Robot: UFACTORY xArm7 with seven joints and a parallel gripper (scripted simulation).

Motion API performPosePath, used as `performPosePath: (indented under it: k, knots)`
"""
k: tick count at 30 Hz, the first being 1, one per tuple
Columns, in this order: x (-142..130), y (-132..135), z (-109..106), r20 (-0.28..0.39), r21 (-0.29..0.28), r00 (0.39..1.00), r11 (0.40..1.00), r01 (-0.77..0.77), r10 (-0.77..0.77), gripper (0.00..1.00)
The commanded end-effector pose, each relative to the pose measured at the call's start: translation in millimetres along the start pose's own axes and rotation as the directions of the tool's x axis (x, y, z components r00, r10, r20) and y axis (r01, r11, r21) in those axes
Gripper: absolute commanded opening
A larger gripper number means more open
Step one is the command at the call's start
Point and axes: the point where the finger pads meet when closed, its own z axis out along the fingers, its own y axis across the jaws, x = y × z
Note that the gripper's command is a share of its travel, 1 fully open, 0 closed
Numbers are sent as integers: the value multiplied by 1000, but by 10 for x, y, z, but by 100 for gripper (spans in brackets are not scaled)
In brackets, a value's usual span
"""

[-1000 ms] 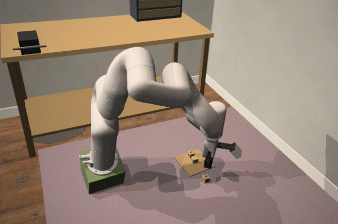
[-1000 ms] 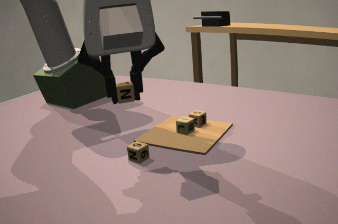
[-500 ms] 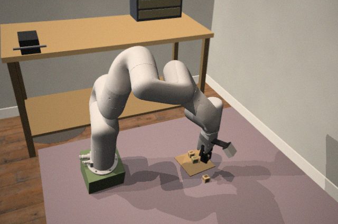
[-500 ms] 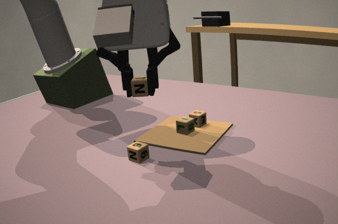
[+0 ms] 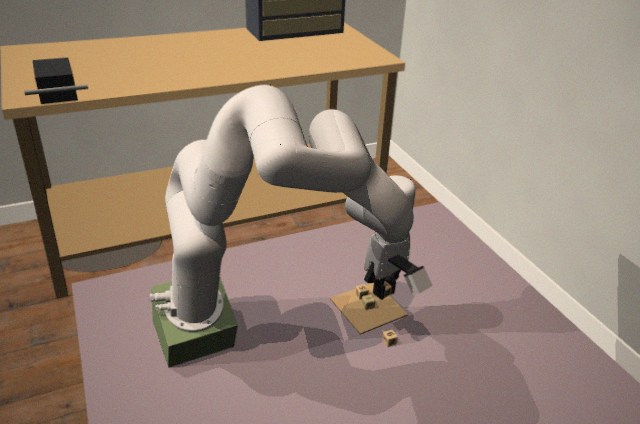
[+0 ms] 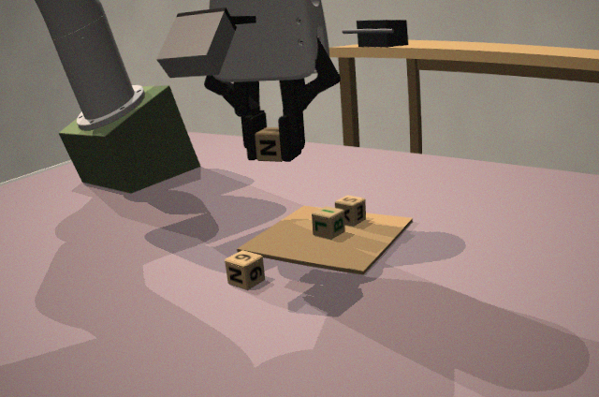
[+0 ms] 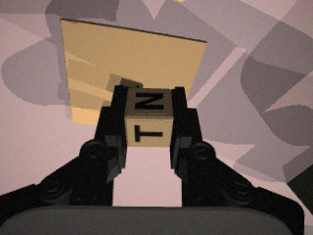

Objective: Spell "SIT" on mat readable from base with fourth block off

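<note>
In the top view, a white arm bends down over a tan mat (image 5: 361, 318) on the rug; two blocks sit on the mat, a fourth block (image 5: 390, 338) lies just off its near corner, and the gripper (image 5: 381, 289) hides what it carries. The exterior view shows that load: a block (image 6: 267, 143) clamped between the black fingers (image 6: 291, 139), held in the air well above the rug, up and to the left of the I block (image 6: 328, 223) and S block (image 6: 351, 209). The wrist view alone shows the held block's T face (image 7: 148, 132); a good placement likely means lowering it level, T upward, close beside the I block, before releasing
</note>
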Motion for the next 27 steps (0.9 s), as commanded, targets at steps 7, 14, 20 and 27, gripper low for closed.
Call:
performPosePath:
  k: [7, 14, 20, 27]
  knots:
    - [-201, -72, -16, -20, 9, 974, 974, -226, 226, 21]
    - [-284, -91, -17, -20, 11, 950, 950, -311, 311, 21]
    - [-287, -91, -17, -20, 11, 949, 949, -314, 314, 21]
    - [-287, -91, -17, -20, 11, 949, 949, -314, 314, 21]
